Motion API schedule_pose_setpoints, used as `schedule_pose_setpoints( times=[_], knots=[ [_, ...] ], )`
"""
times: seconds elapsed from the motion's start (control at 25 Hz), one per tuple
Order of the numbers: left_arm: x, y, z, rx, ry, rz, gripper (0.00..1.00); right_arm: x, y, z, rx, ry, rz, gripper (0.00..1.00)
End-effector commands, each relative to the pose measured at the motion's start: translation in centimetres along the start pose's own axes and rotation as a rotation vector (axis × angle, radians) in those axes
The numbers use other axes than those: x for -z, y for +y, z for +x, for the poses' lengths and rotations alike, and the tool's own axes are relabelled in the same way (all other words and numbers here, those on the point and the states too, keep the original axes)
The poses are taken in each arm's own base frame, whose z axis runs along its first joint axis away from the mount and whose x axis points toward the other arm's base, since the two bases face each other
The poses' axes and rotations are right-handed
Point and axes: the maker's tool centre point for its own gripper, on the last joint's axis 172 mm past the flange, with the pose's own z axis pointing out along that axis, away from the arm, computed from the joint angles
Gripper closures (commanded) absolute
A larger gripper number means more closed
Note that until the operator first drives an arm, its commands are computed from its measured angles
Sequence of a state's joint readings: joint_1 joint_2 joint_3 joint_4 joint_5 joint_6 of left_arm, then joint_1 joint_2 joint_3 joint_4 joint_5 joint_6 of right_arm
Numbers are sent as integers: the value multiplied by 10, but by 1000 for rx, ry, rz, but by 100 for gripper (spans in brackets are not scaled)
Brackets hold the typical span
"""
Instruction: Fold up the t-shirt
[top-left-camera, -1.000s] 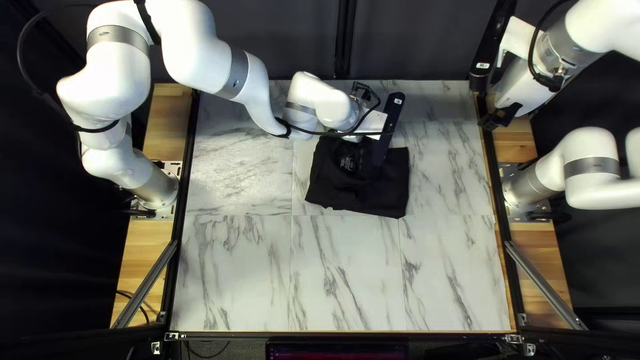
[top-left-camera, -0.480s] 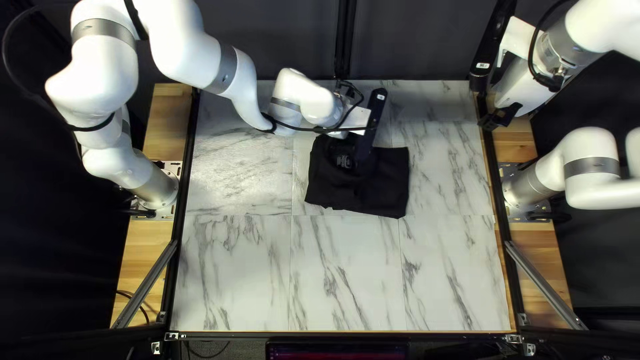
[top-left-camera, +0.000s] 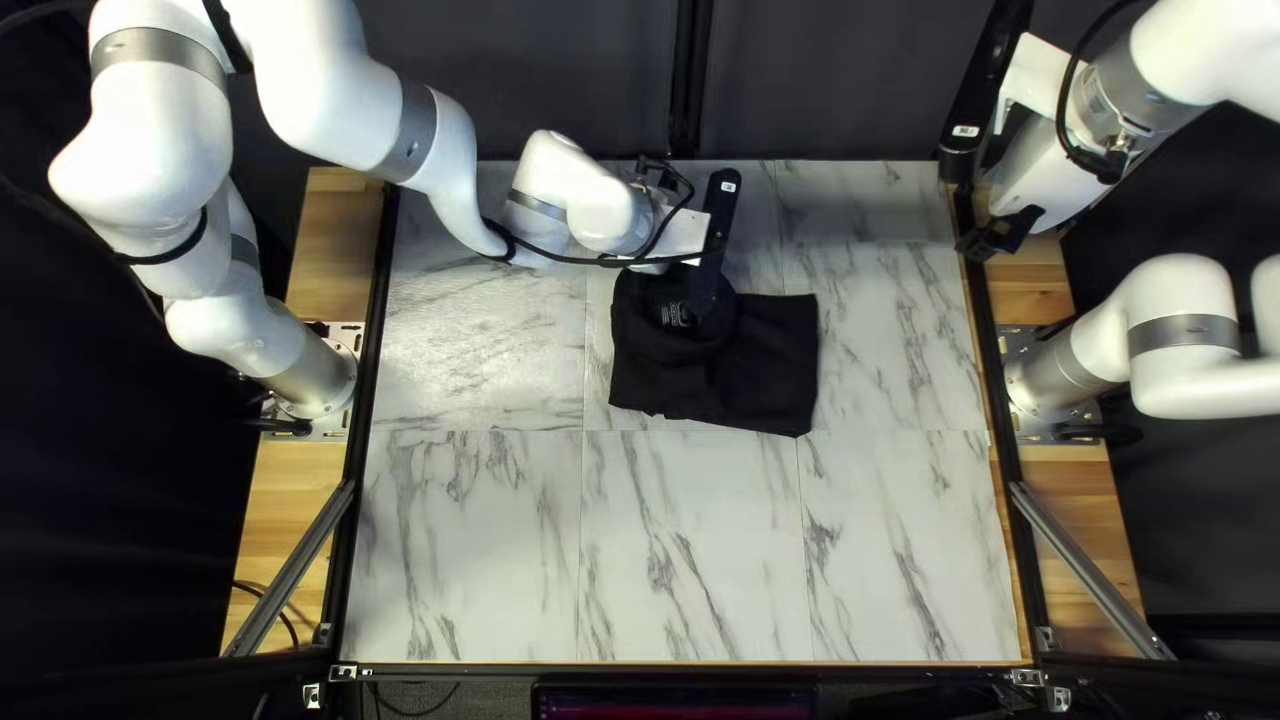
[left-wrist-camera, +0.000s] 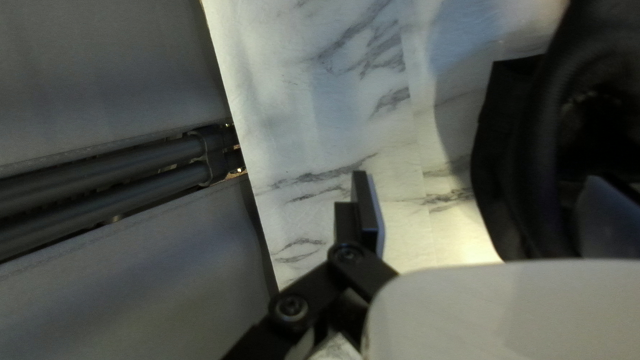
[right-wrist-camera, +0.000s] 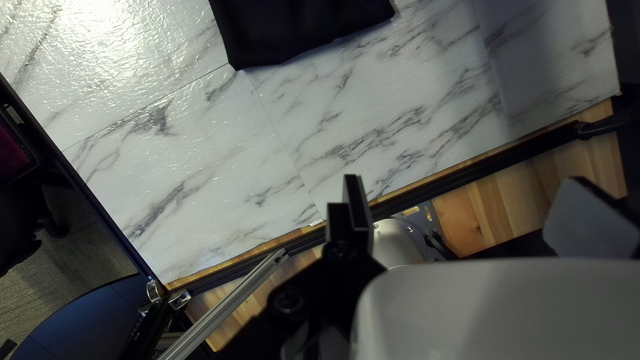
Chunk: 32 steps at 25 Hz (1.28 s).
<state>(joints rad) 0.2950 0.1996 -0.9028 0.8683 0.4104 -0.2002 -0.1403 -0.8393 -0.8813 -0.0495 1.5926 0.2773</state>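
Marbled counter (top-left-camera: 480, 547) carries the shirt (top-left-camera: 767, 380) mid-way across, toward the far edge, folded compactly. Left pincer (left-wrist-camera: 480, 179) beside it, right pincer (right-wrist-camera: 467, 179) well away, both spread. Folding seems nearly done; perhaps a bunched end needs smoothing.

T-shirt (right-wrist-camera: 293, 30) cut off in 2 wrist views.
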Motion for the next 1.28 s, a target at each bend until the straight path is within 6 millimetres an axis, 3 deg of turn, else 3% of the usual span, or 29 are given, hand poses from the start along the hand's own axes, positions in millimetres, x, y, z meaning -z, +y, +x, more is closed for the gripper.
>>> schedule_pose_setpoints(
  times=[0.04, 0.12, 0.2, 0.24, 0.64, 1.28],
  knots=[
    [0, -1, 1, -3, 1, 1, 2, 0, 0, 0, 0, 0, 0, 0],
    [1, -1, -1, -6, 0, 0, 27, 0, 0, 0, 0, 0, 0, 0],
    [0, -1, -3, -9, -4, 0, 93, 0, 0, 0, 0, 0, 0, 0],
    [0, -1, -4, -10, -5, 0, 99, 0, 0, 0, 0, 0, 0, 0],
    [4, 0, -2, -16, -7, 3, 100, 0, 0, 0, 0, 0, 0, 0],
    [75, 14, 29, -35, 209, 46, 100, 0, 0, 0, 0, 0, 0, 0]
  ],
)
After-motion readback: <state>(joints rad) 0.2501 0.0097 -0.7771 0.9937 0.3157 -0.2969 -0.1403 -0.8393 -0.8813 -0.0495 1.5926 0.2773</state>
